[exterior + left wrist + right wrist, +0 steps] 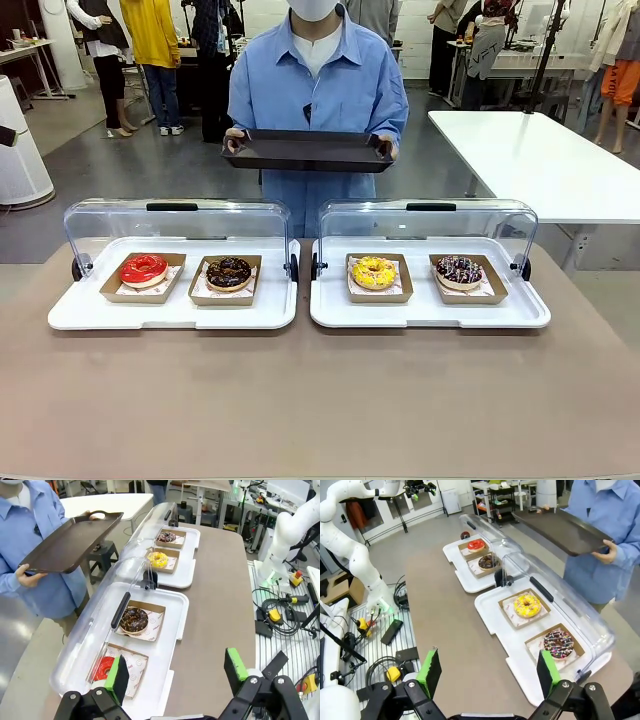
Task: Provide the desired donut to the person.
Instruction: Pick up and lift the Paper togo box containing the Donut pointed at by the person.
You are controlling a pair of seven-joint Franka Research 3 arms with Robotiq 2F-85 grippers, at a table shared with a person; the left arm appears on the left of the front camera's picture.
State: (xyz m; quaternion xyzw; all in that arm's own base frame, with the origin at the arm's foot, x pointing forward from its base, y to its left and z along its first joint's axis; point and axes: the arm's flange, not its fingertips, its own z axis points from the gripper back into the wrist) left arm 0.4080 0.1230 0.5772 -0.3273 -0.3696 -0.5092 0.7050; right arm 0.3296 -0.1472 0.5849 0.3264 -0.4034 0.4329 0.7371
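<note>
1. Nothing handed over: red donut [143,269] at nine o'clock, chocolate donut [229,272], yellow donut [373,272] and sprinkled donut [459,270] at three lie untouched.
2. The person [316,90] at twelve o'clock holds an empty dark tray [308,152].
3. The left gripper [176,671] and right gripper [488,672] hang spread wide, empty; picking and delivery remain.

One of the left fingers [120,679] hides part of the red donut [101,669].
</note>
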